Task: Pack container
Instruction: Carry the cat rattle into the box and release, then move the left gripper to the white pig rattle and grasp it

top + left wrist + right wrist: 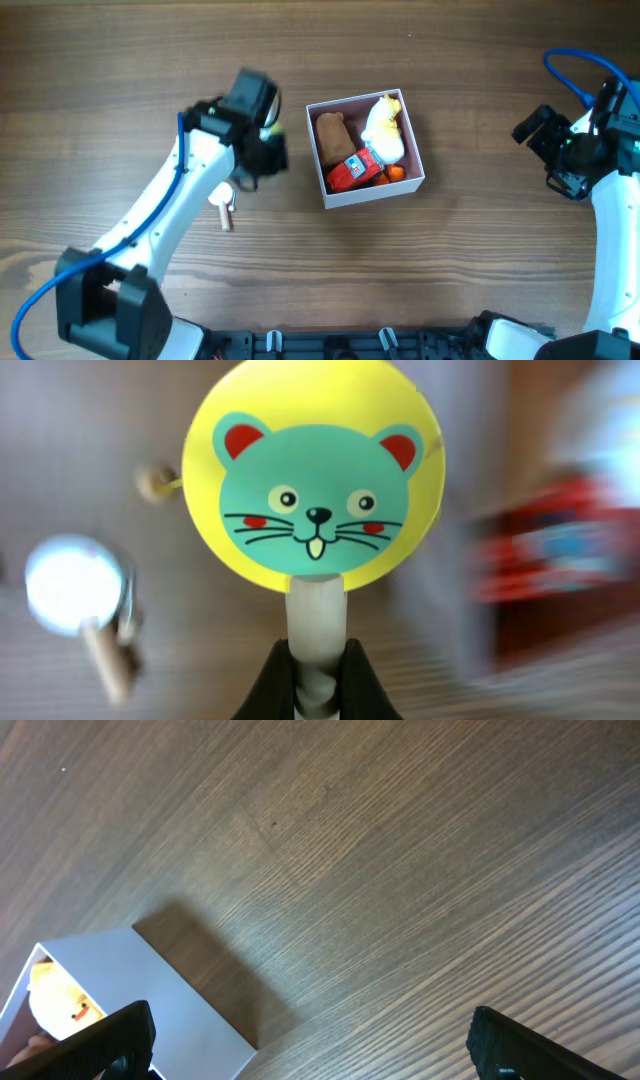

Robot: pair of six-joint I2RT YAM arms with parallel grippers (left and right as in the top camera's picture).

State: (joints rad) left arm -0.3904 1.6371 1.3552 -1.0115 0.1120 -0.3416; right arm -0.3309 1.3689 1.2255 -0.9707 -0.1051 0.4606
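Wood-grain tabletop (450, 280), container (376, 193) sitting mid-table, open side up.
Square, so no long side, and it's turned slightly askew: thin white walls, pinkish inside, holding a brown plush (331, 138), a soft yellow-white duck plush (383, 135) and a red toy car (355, 170). Now the left gripper (318, 670) is clamped on the white stem (317, 610) of a round yellow cat-face paddle (315, 480); the right gripper (312, 1020) has its fingers wide apart, out right of the container.

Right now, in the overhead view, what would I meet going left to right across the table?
left claw gripping a cat-face paddle → white container → right claw, open
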